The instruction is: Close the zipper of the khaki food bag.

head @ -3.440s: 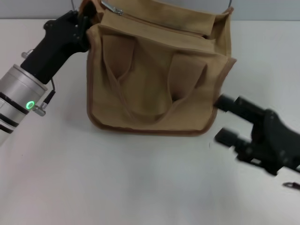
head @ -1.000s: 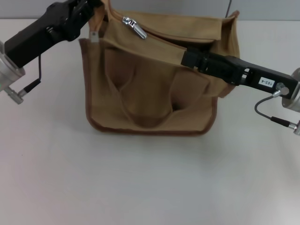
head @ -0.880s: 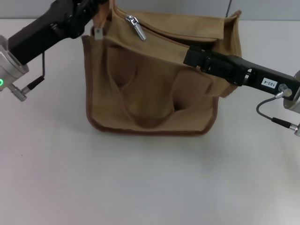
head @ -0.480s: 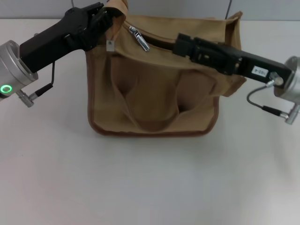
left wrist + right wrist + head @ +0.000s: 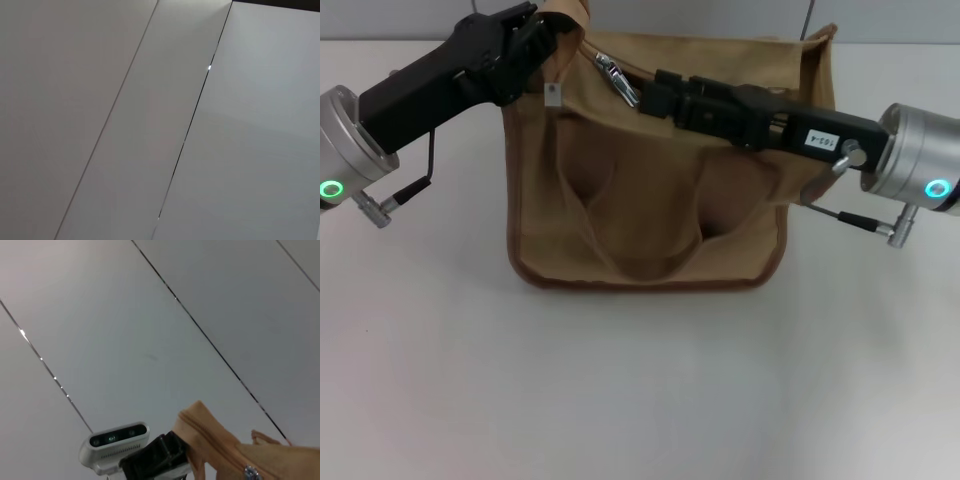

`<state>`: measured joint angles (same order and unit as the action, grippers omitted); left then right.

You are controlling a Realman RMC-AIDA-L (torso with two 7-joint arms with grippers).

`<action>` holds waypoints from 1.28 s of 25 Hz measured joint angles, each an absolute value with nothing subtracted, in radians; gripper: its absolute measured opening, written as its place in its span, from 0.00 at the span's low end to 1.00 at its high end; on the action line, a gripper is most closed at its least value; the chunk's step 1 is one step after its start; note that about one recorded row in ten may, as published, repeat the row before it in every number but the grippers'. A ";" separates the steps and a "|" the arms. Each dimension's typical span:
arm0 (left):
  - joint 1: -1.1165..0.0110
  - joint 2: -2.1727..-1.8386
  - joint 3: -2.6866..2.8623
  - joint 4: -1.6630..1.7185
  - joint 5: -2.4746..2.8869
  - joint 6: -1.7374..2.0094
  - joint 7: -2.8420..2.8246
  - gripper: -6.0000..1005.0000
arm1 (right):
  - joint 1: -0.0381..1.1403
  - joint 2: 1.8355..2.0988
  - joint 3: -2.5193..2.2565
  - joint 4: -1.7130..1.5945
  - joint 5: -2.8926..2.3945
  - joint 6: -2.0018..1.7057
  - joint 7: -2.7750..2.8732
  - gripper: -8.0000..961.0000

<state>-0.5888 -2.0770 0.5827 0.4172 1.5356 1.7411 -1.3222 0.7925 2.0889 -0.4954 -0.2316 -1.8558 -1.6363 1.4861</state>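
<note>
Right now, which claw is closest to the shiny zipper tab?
The right claw. Its tip sits right beside the silver tab, while the left claw is up at the bag's top left corner.

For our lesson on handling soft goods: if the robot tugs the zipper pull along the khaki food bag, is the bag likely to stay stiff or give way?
The khaki food bag will probably give: its canvas looks creased and its loop handles sag. It may slide or tilt unless held; the left hand sits at its top corner, apparently bracing it. The right hand is beside the zipper, whose small pull may slip.
</note>
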 joint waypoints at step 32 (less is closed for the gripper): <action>-0.600 -2.079 0.584 0.405 1.532 1.726 -1.322 0.03 | 0.844 2.091 -0.508 -0.174 -1.854 -1.557 1.455 0.75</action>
